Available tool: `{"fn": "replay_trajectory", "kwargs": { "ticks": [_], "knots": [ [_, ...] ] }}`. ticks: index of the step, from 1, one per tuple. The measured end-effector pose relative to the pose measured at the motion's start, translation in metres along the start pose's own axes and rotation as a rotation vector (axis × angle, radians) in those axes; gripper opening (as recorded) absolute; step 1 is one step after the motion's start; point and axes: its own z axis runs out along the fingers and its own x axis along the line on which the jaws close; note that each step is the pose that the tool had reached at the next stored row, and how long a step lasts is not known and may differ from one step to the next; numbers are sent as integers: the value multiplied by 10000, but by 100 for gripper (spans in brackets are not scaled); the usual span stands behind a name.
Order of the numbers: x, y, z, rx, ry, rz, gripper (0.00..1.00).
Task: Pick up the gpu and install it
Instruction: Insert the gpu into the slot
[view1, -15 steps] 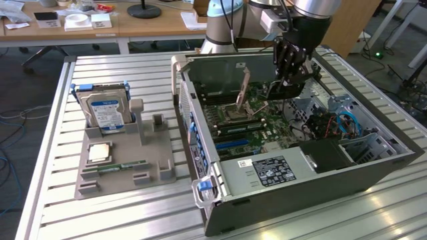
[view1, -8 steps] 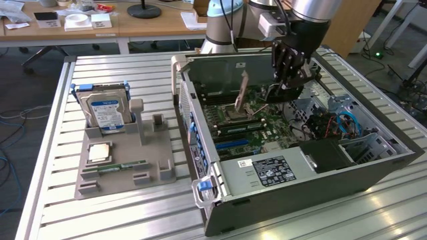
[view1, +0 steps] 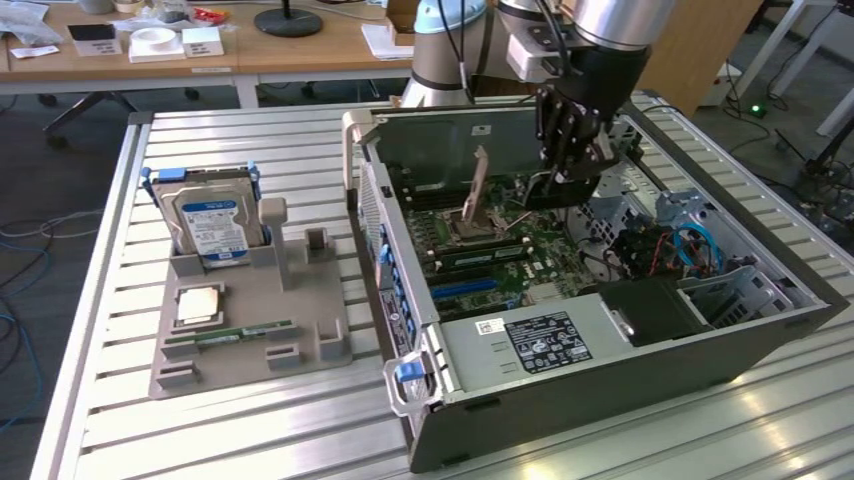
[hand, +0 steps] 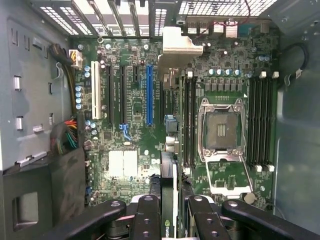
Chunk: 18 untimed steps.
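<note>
Jaws tight on the gpu (hand: 169, 212), edge-on between them, above the motherboard (hand: 135, 100)

table (view1: 267, 430): we see ribbed bare metal, lightly shiny
case (view1: 587, 385): we see matt, smooth sheet metal
tray (view1: 240, 370): we see matt moulded plastic
gpu (hand: 170, 210): we see smooth, matt plastic

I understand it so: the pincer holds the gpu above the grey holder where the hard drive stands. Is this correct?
Not quite. The pincer holds the gpu above the motherboard inside the open computer case, as the wrist view shows. The hard drive does stand in the grey holder.
</note>
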Motion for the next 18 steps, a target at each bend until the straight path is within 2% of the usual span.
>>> {"fn": "replay_trajectory", "kwargs": {
  "ticks": [10, 18],
  "knots": [
    [5, 23, 23, 0, 6, -9, 26],
    [8, 34, 106, 0, 6, -9, 26]
  ]
}}
